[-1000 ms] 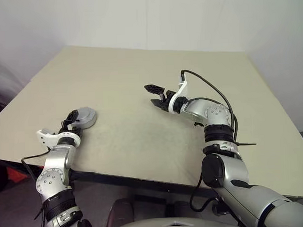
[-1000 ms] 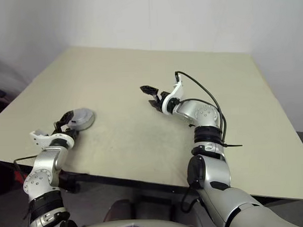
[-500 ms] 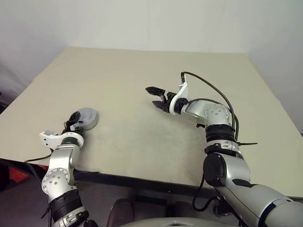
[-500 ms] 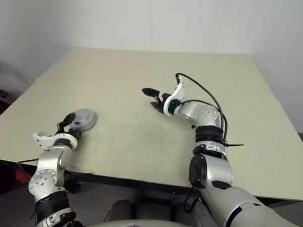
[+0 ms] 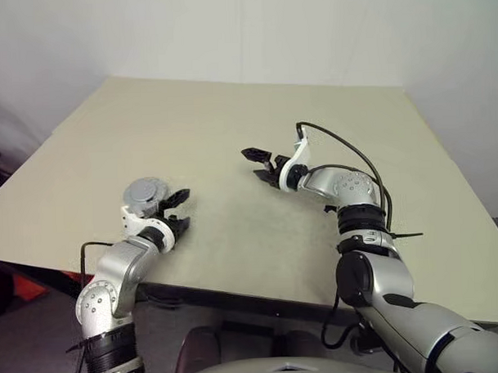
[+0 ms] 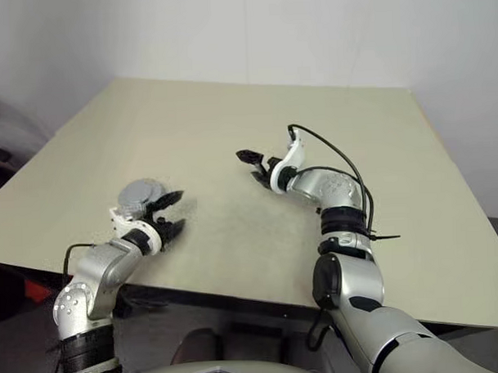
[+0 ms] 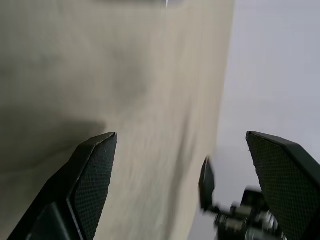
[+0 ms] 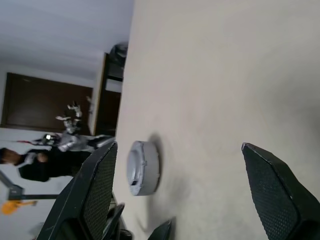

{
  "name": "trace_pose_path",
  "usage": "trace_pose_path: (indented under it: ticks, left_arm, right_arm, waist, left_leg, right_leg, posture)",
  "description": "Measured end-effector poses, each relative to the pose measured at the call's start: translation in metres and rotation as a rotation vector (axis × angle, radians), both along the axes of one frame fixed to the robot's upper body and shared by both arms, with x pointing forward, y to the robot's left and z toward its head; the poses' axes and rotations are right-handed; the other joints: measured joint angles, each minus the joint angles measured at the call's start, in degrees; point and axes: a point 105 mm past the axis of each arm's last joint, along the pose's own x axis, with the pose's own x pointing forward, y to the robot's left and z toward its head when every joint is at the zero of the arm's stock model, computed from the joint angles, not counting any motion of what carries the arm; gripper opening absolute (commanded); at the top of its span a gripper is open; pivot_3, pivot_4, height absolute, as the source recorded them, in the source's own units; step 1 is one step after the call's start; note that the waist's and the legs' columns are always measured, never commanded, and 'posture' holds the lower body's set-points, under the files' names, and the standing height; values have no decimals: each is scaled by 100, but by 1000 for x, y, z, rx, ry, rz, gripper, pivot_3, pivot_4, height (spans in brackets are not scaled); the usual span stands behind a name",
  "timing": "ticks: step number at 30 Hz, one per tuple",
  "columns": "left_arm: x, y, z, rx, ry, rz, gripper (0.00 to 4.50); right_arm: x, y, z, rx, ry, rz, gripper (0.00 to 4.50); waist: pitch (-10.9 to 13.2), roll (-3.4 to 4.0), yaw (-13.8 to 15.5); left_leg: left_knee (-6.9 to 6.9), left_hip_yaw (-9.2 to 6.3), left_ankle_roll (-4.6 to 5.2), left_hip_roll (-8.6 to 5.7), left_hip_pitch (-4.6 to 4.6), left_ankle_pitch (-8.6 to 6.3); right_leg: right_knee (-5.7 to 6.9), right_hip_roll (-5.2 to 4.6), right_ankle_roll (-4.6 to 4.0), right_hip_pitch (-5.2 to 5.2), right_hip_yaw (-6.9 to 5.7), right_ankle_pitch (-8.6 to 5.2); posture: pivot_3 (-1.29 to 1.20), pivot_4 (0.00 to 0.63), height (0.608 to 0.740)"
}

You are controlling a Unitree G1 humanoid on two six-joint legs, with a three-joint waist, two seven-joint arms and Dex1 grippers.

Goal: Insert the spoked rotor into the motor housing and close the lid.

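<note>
Lid (image 5: 145,192) sits closed on the tabletop (image 5: 231,138); both grippers, left (image 5: 178,210) and right (image 5: 257,163), gape empty. Swing your left arm carelessly and you'd knock it.

lid (image 5: 145,192) on table (image 5: 230,122) near its left front edge, left gripper (image 5: 178,210) just right

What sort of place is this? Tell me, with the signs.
Probably an indoor lab or test room. A plain beige table stands against bare white walls, and the right wrist view shows a dark doorway and a person beyond the table's edge. One grey disc lies on the table.
</note>
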Motion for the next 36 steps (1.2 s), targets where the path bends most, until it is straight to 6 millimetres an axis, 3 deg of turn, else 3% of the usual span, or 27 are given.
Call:
trace_pose_path:
  ticks: [4, 8, 12, 14, 16, 19, 22, 36]
  left_arm:
    - [12, 1, 26, 294, -205, -119, 4384]
    - [20, 2, 43, 572, -413, -214, 4384]
    - [25, 1, 47, 804, -562, -339, 4384]
    - [26, -3, 49, 831, -617, -379, 4384]
    - [27, -11, 50, 842, -677, -437, 4384]
    - [28, -17, 49, 890, -742, -496, 4384]
    - [28, -25, 47, 929, -795, -558, 4384]
    - [19, -52, 27, 864, -904, -770, 4384]
  right_arm:
    - [1, -7, -8, -119, -109, 9, 4500]
    - [6, -43, -6, -282, -293, 12, 4500]
    - [2, -79, 17, -327, -478, 98, 4500]
    - [-7, -85, 23, -320, -537, 189, 4500]
    - [-33, -88, 21, -338, -628, 367, 4500]
    - [-72, -88, -2, -403, -674, 644, 4500]
    - [-92, -91, -23, -442, -655, 778, 4500]
    - [-93, -87, -29, -486, -689, 799, 4500]
  waist:
    - [-1, -1, 16]
    - [-1, 0, 23]
    - [-1, 0, 13]
    - [-2, 2, -7]
    - [-3, 2, 16]
    - [-3, 2, 27]
    - [-2, 3, 6]
    - [-5, 8, 9]
  left_leg:
    - [0, -3, -4, -5, 1, 3]
    - [1, -3, -1, -15, -6, 3]
    - [-2, -3, 1, -8, -10, 3]
    - [-2, -2, 3, -6, -9, 2]
    - [-2, -3, 14, -4, -11, 2]
    - [-1, -1, 48, -4, -11, 13]
    - [2, 5, 57, -3, -8, 18]
    - [-1, 8, 81, 3, 5, 52]
  right_leg:
    - [-1, -4, 34, 2, -4, -19]
    - [-4, -16, 9, -2, -5, -2]
    - [0, -12, 5, -6, -8, -2]
    - [0, -12, -1, -6, -8, 0]
    - [-2, -12, -4, -2, -16, -1]
    - [-3, -13, -8, -1, -19, -3]
    - [-1, -15, -46, -1, -17, -15]
    - [4, -15, -78, 7, -22, 3]
  posture:
    - [0, 0, 740]
    - [0, 0, 740]
    - [0, 0, 740]
    - [0, 0, 740]
    - [0, 0, 740]
    - [0, 0, 740]
    - [0, 0, 740]
    - [0, 0, 740]
